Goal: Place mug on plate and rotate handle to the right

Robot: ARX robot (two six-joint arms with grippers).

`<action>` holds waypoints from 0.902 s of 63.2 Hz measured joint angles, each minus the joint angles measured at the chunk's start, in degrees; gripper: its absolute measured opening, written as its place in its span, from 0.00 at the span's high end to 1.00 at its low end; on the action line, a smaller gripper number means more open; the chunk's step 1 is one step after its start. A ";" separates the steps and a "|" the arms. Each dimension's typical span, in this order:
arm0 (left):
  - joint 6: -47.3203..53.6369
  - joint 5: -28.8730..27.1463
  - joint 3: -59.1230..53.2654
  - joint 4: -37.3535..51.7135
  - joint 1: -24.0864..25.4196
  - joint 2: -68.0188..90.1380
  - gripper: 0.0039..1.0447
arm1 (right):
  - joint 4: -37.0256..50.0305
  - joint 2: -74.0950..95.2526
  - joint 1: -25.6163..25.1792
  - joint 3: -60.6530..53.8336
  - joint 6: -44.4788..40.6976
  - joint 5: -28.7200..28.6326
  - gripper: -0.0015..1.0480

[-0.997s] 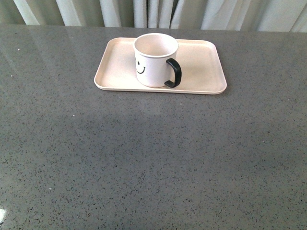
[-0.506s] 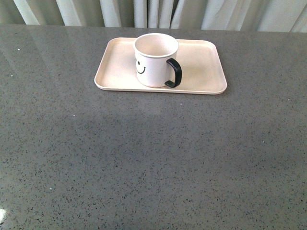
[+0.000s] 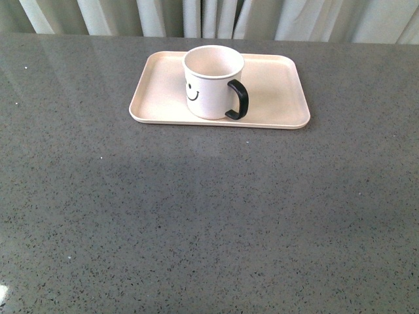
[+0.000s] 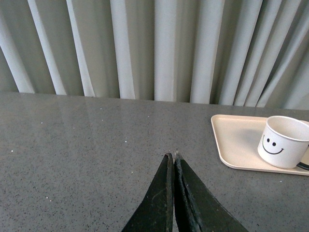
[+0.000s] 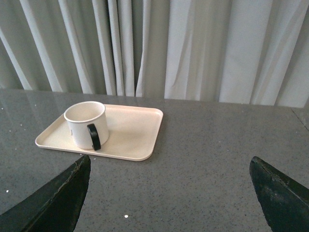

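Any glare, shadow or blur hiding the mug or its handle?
Front view: evenly lit and sharp, mug and handle clear, faint sheen on the table at far left. Left wrist view: handle cut off at the frame edge. Right wrist view: handle clear.

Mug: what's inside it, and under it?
The mug sits on the plate. Its visible inner wall is bare; the bottom is hidden behind the near wall.
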 joint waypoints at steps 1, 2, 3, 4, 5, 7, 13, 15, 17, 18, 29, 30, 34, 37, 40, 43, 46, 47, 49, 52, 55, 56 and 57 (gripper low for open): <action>0.00 0.02 0.00 -0.02 0.00 0.00 0.99 | 0.00 0.00 0.00 0.00 0.00 0.00 0.09; 0.00 0.02 0.00 -0.02 0.00 0.00 0.99 | 0.00 0.00 0.00 0.00 0.00 -0.02 0.09; 0.00 0.02 0.00 -0.02 0.00 0.00 0.99 | 0.00 0.00 0.00 0.00 0.00 -0.04 0.09; 0.00 0.02 0.00 -0.02 0.00 0.00 0.99 | 0.00 0.00 0.00 0.00 0.00 -0.04 0.09; 0.00 0.02 0.00 0.00 0.00 0.00 0.99 | 0.00 0.00 0.00 0.00 0.00 -0.04 0.09; 0.00 0.02 0.00 -0.02 0.00 0.00 0.99 | 0.00 0.00 0.00 0.00 0.00 -0.04 0.09; -0.02 0.04 0.00 -0.02 0.00 -0.02 0.90 | 0.00 0.00 0.00 0.00 0.00 -0.02 0.09; -0.02 0.02 0.00 -0.02 0.00 -0.02 0.85 | 0.00 0.00 0.00 0.00 0.00 0.00 0.09; -0.02 0.02 0.00 -0.02 0.00 -0.02 0.80 | 0.00 0.00 0.00 0.00 0.00 0.00 0.09; -0.02 0.02 0.00 -0.02 0.00 -0.02 0.76 | 0.00 0.00 0.00 0.00 0.00 0.00 0.09; -0.02 0.02 0.00 -0.02 0.00 -0.04 0.47 | 0.00 0.00 0.00 0.00 0.00 0.00 0.09; -0.02 0.02 0.00 -0.02 0.00 -0.04 0.46 | 0.00 0.00 0.00 0.00 0.00 0.00 0.09; -0.02 0.02 0.00 -0.02 0.00 -0.04 0.35 | 0.00 0.00 0.00 0.00 0.00 -0.02 0.09; -0.02 0.02 0.00 -0.02 0.00 -0.04 0.27 | 0.00 0.00 0.00 0.00 0.00 0.00 0.09; -0.02 0.02 0.00 -0.02 0.00 -0.04 0.20 | -0.02 0.02 -0.02 0.02 -0.02 -0.09 0.09; -0.02 -0.04 0.00 -0.02 0.00 -0.04 0.12 | -9.60 5.11 -2.71 3.80 -2.97 -8.46 0.09; 0.02 0.00 0.00 -0.02 0.02 -0.04 0.07 | -21.94 16.22 -6.01 10.43 -7.63 -19.93 0.09; 0.00 0.02 0.00 -0.02 0.04 -0.04 0.07 | -23.87 18.62 -6.34 11.76 -8.22 -21.57 0.09; 0.00 0.04 0.00 0.00 0.02 -0.04 0.09 | -28.09 27.36 -6.56 16.09 -9.51 -26.97 0.09; 0.00 0.04 0.00 -0.02 0.02 -0.04 0.09 | -27.08 34.40 -6.34 19.52 -10.25 -29.29 0.09; 0.00 0.02 0.00 -0.02 0.02 -0.04 0.09 | -23.67 40.89 -5.70 23.19 -10.38 -29.33 0.09; 0.00 0.02 0.00 -0.02 0.02 -0.04 0.09 | -21.64 43.93 -5.35 24.98 -10.36 -29.03 0.09; 0.00 0.02 0.00 -0.02 0.02 -0.04 0.09 | -20.61 45.38 -5.14 25.83 -10.27 -28.55 0.09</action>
